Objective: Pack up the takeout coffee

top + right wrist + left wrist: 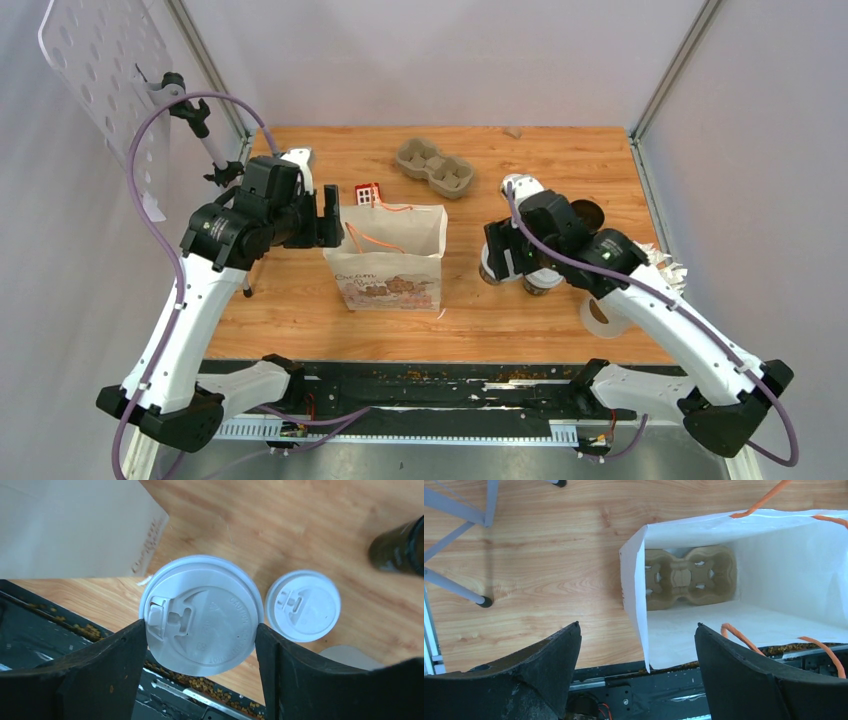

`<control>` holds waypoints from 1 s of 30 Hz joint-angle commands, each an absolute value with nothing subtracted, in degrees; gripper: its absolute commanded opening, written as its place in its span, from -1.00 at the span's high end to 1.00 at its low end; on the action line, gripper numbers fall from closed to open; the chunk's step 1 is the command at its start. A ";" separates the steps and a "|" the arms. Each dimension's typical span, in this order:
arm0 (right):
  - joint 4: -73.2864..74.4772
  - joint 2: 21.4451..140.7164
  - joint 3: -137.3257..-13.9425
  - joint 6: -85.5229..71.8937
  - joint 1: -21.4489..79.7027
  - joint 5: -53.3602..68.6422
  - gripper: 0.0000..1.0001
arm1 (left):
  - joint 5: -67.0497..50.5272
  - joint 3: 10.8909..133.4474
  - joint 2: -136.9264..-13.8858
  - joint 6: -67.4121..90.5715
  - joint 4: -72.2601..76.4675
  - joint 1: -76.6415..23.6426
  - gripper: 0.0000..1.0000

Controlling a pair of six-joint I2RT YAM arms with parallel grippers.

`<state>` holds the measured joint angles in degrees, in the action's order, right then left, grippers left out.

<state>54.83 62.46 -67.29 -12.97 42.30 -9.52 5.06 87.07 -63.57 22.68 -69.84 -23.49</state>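
Only the left wrist view reveals a pulp tray [689,577] inside the bag [774,565]. The left gripper [637,625] gapes; beside the bag, the right gripper [200,623] clasps a coffee cup [205,605].

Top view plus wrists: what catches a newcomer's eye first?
The white paper bag standing open mid-table, with a pulp tray lying at its bottom. To its right, the right claw brackets a white-lidded takeout cup at its rim, with a second cup right beside it. The left claw hangs open over the bag's left edge.
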 commanded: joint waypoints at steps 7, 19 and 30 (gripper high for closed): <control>61.21 64.96 -93.62 -8.36 42.71 -8.87 -0.38 | 8.87 90.35 -62.60 25.89 -66.01 -23.12 -0.73; 50.57 68.63 -99.01 -8.94 45.15 -0.90 -0.36 | 13.40 87.94 -63.24 25.21 -60.90 -23.12 -0.59; 43.64 70.56 -95.42 -5.47 48.29 2.40 -0.36 | 3.01 81.16 -65.58 23.30 -55.11 -23.12 -0.26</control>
